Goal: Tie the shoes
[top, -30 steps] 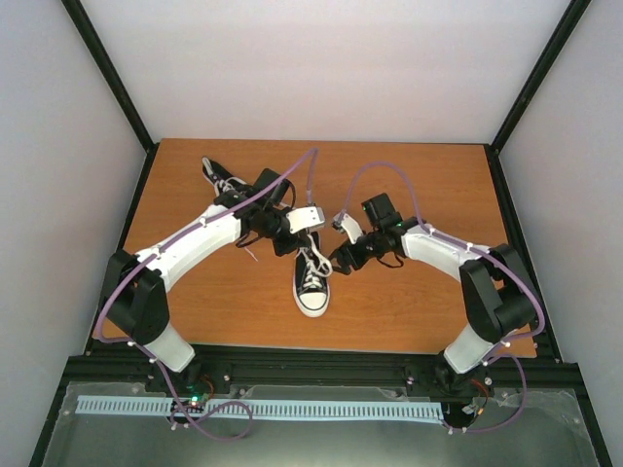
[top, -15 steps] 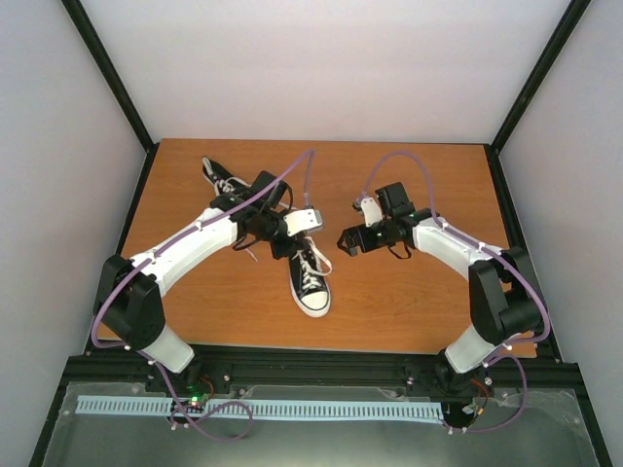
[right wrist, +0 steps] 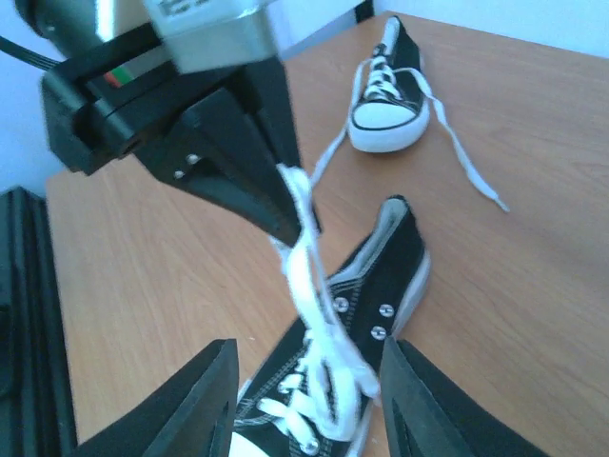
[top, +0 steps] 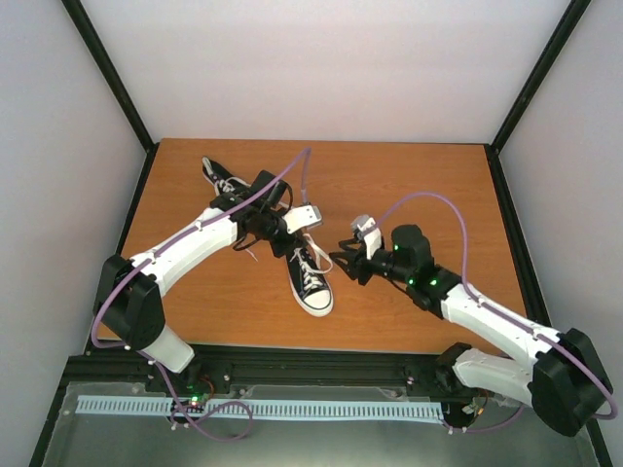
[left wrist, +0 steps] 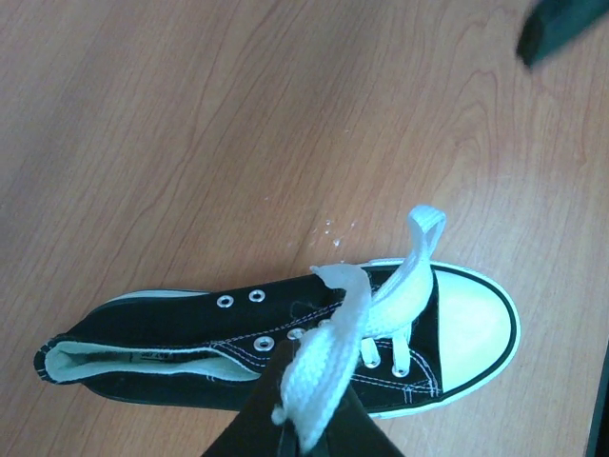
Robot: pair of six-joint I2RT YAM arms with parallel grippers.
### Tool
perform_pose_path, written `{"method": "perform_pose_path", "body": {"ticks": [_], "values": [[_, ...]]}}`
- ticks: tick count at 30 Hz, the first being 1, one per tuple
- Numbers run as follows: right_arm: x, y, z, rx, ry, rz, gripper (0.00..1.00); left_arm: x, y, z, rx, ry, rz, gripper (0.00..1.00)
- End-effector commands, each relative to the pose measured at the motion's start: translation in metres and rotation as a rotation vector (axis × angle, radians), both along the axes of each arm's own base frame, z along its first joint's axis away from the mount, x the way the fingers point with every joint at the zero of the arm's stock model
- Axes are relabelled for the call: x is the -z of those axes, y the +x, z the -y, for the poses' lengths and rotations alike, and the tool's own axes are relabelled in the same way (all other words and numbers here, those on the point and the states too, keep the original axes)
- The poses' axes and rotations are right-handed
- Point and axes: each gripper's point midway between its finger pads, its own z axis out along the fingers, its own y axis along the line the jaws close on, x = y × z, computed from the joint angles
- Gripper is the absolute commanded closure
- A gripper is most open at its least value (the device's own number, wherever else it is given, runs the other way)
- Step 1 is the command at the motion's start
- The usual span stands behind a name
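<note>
Left gripper point(right wrist: 284, 205) clenched on the white lace point(right wrist: 304, 262) of the near shoe point(right wrist: 385, 276), held upward — right gripper point(right wrist: 306, 357) released, jaws apart just beside that lace.

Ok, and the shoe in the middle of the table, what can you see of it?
Small black canvas low-top sneaker, white toe cap and sole, metal eyelets, sole down on the wooden table, toe towards the arms. Its white laces are untied; the left gripper pinches them, held up above the shoe.

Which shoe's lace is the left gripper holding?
The near, central shoe: its lace runs up into the shut left gripper. The far-left shoe's laces lie loose on the table.
</note>
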Motion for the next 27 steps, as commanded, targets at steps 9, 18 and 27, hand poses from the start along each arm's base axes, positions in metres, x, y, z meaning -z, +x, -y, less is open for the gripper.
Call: {"method": "perform_pose_path", "body": {"ticks": [9,18,27], "values": [[0.031,0.001,-0.053,-0.011,0.104,0.046,0.70,-0.017,0.010,0.003,-0.036,-0.025,0.047,0.99],[0.052,0.046,-0.040,0.215,0.006,0.073,0.60,-0.017,0.007,0.004,-0.012,-0.030,0.044,0.99],[0.062,0.061,-0.054,0.212,-0.021,0.074,0.55,-0.012,0.006,0.005,0.003,-0.025,0.036,0.99]]}}
